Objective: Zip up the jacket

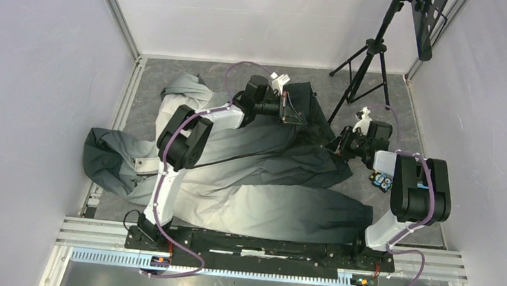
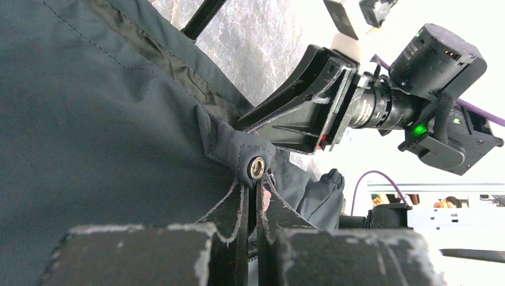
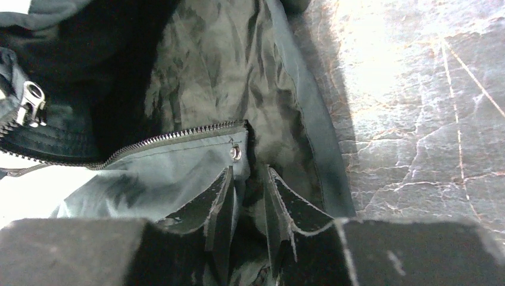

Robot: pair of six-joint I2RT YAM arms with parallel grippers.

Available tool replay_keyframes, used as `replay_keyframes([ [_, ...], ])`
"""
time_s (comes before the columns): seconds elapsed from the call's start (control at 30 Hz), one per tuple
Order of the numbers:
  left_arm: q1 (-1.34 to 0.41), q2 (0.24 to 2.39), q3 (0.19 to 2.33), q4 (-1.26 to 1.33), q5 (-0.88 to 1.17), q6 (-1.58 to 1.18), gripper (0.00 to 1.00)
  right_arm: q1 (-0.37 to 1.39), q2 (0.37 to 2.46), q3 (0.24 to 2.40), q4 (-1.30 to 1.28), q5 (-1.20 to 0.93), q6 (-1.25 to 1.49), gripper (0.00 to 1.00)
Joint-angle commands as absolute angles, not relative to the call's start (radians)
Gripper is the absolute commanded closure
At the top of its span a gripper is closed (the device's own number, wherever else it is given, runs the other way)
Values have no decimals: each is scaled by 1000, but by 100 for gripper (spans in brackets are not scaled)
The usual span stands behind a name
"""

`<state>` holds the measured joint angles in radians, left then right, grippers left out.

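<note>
**A:** Where is the jacket lying?

**B:** The jacket (image 1: 266,199) covers most of the counter (image 1: 422,120). It is pale grey in the middle and shades to near black toward the far edge and the right side. One dark sleeve (image 1: 107,158) is bunched at the left edge, and the body runs across to the right, close to the near edge.

**A:** Is there anything else out there?

**B:** A black tripod (image 1: 367,63) stands in the far right corner, just beyond the dark end of the cloth.

**A:** And the arms?

**B:** The left arm (image 1: 181,143) reaches over the jacket toward the middle of the far edge. The right arm (image 1: 416,192) bends in from the right edge, and both wrists are over the dark end.

**A:** What is the left hand doing?

**B:** The left hand (image 1: 288,111) is pinched tight on the jacket. Its fingers (image 2: 235,214) are pressed together on a small dark tab just under a brass snap (image 2: 257,167).

**A:** And the right hand?

**B:** The right hand (image 3: 249,174) is only narrowly parted. The end of a grey front panel sits in the gap against one finger, and I cannot tell whether it is gripped.

**A:** And the zipper?

**B:** A row of zipper teeth (image 3: 172,137) runs along that panel's top edge and ends near a small silver snap (image 3: 236,153). The metal slider (image 3: 30,102) sits off to the side, well apart from the fingers, with dark lining showing between.
</note>
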<state>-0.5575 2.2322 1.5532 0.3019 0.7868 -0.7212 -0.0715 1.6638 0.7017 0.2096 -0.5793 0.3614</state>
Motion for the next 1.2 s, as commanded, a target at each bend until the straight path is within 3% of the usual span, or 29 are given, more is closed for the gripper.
replay_keyframes([
  [0.0, -562, 2256, 1606, 314, 797, -768, 98, -69, 1683, 681, 299, -622, 365, 73],
  [0.17, -563, 2265, 1619, 314, 790, -777, 98, -69, 1708, 655, 396, -674, 435, 84],
  [0.4, -568, 2272, 1613, 318, 795, -787, 98, -67, 1753, 643, 495, -702, 499, 77],
  [0.6, -568, 2264, 1613, 318, 796, -781, 98, -60, 1787, 661, 549, -697, 528, 80],
  [0.77, -568, 2276, 1624, 322, 803, -776, 98, -54, 1787, 681, 551, -667, 486, 100],
  [1.17, -557, 2279, 1650, 459, 982, -579, 98, 42, 1634, 523, 816, -884, 406, 100],
])
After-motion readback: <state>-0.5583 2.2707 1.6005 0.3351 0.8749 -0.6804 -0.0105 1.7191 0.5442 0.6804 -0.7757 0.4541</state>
